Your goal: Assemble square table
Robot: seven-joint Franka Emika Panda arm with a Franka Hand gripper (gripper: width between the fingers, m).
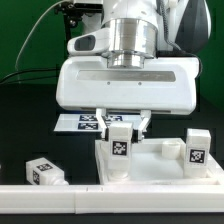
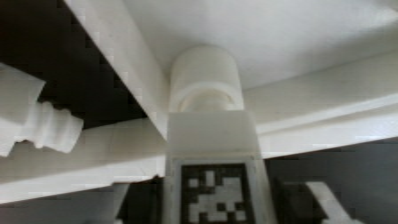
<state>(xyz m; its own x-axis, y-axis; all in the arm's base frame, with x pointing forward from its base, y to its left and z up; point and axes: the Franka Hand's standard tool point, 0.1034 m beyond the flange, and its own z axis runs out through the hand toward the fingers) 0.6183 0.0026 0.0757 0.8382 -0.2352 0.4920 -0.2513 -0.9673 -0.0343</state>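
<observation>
Jaws: partly closed, clamped on upright table leg [image 1: 121,146]; to be held plumb at tabletop [image 1: 160,166] corner while twisted.

Clearance around the slab [image 1: 155,168]. The fingers [image 1: 142,122], clamped around an upright leg [image 1: 120,145], take up the slab's corner at the exterior view's left. A second leg [image 1: 195,148] stands at the exterior view's right, and a short white cylinder stands on the slab between the two legs. A loose leg [image 1: 45,172] lies on the dark worktop [image 1: 30,130] at the exterior view's left. A long rail [image 1: 60,200] bars the front. The marker board [image 1: 82,122] lies flat behind.
</observation>
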